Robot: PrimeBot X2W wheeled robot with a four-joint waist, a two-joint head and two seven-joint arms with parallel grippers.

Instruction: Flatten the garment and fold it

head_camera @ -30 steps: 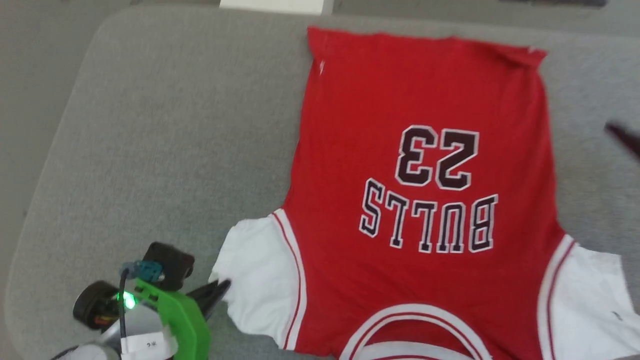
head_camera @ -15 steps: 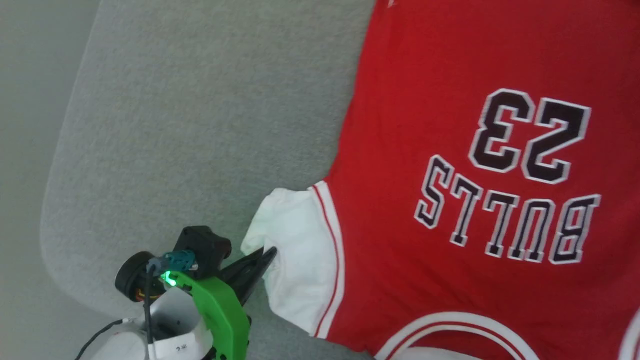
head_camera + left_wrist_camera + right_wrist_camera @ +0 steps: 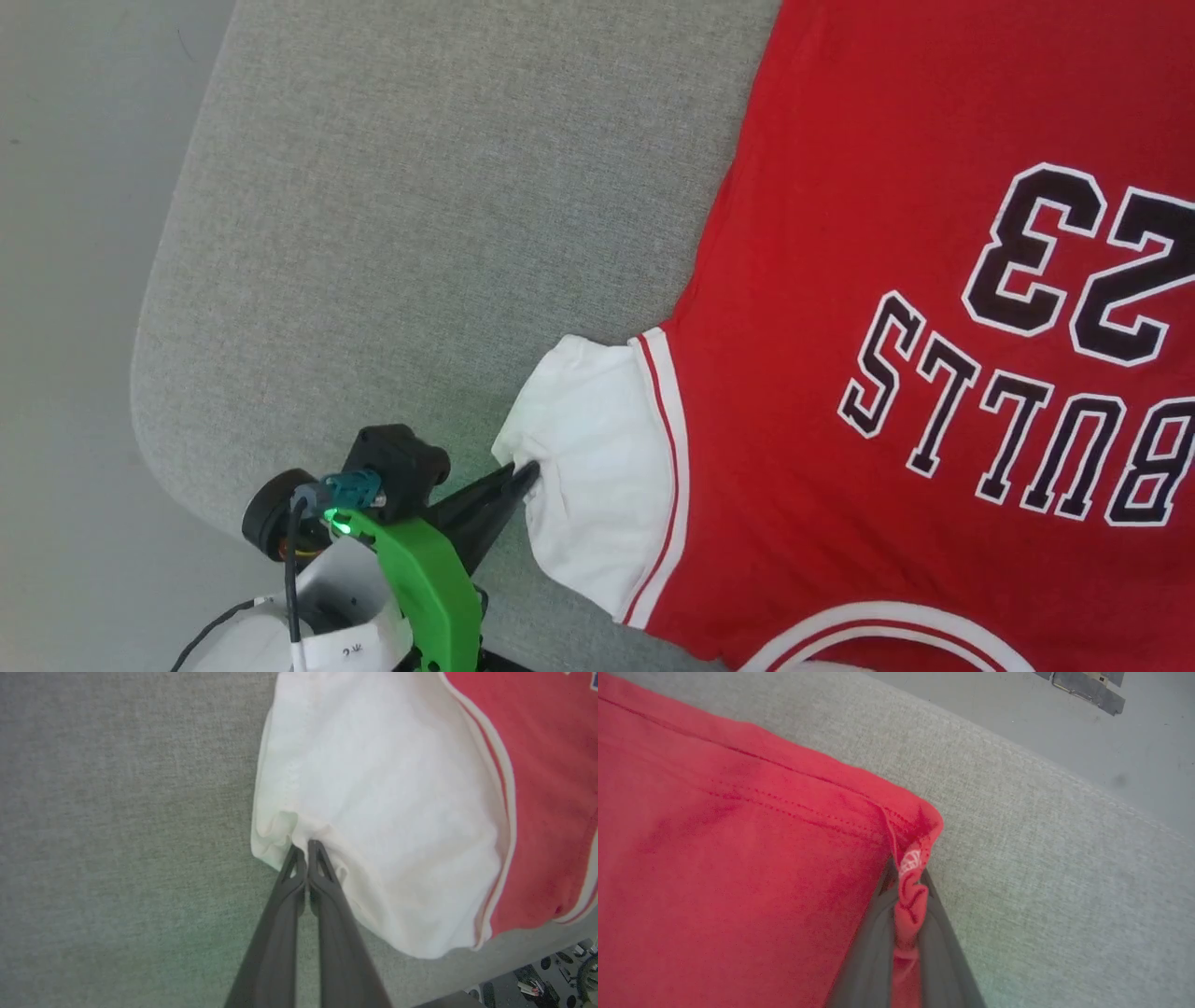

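Garment [image 3: 840, 233] on grey cushion [image 3: 373, 233], left end effector [image 3: 526, 473] seemingly pinching sleeve [image 3: 383, 788]

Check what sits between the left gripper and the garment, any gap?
Nothing, no gap. In the left wrist view the left gripper touches the garment directly, jaws shut on the puckered edge of its white sleeve; grey cushion lies beside them.

Carries a bright green bracket [image 3: 425, 588] over a pale wrist shell [image 3: 341, 597] behind the left tool [image 3: 526, 472], plus a glowing green light [image 3: 331, 516], a teal plug [image 3: 350, 485], a thin black cable [image 3: 294, 579] and a white label [image 3: 350, 644] with small dark marks. Ends both left and right tool [image 3: 908, 872] in long, dark grey, tapering fingers [image 3: 275, 933], with triangular cut-outs near the left tips.
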